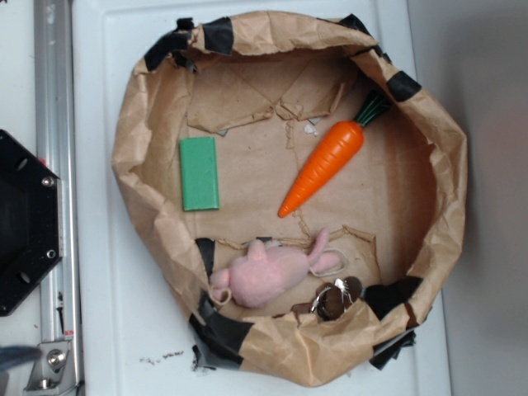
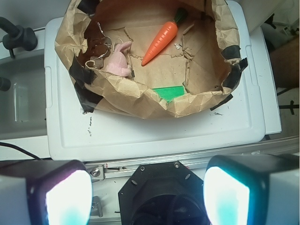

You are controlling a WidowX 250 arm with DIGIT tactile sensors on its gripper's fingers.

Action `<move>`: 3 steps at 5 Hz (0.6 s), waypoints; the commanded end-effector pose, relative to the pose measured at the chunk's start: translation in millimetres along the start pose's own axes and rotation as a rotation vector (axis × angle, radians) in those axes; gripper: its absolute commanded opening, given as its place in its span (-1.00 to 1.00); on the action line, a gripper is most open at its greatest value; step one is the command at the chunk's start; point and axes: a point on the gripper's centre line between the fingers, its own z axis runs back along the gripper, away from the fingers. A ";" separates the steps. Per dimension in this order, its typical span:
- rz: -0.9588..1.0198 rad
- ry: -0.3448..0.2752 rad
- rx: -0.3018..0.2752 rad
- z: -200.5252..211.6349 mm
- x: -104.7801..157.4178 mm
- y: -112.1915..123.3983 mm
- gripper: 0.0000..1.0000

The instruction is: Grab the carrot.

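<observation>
- Your landmark is the brown paper basket (image 1: pixel 132 140), a crumpled paper ring patched with black tape, sitting on a white plastic lid (image 1: pixel 107 313).
- The carrot (image 1: pixel 323 167) lies on the basket's paper floor, toward the right half in the exterior view, set on a diagonal: its dark green leafy top points up to the upper-right wall and its orange tip points down toward the middle of the floor.
- In the wrist view you see the same carrot (image 2: pixel 160 42) at the far side of the basket, leafy end farthest from the camera, nothing touching it.
- A flat green rectangular block (image 1: pixel 200 173) lies on the floor on the opposite side of the basket from the carrot, well apart from it; in the wrist view only part of it (image 2: pixel 169 92) shows over the near rim.
- A pink plush toy (image 1: pixel 268 275) rests against the basket's lower wall in the exterior view, just below the carrot's tip but not touching it.
- A small bundle of metal rings and dark pieces (image 1: pixel 334 299) sits just beside the plush, against the same wall.
- The gripper (image 2: pixel 146 194) appears only in the wrist view, outside the basket and near the camera; its two fingers (image 2: pixel 65 197) stand wide apart with nothing between them.
- A black hexagonal base (image 1: pixel 21 223) sits beside a metal rail, outside the basket on its left in the exterior view.
</observation>
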 end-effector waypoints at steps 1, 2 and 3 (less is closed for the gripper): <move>0.000 0.000 0.000 0.0 0.0 0.0 1.00; 0.212 -0.010 0.026 -42.8 47.0 36.2 1.00; 0.365 -0.075 -0.078 -80.9 90.7 49.7 1.00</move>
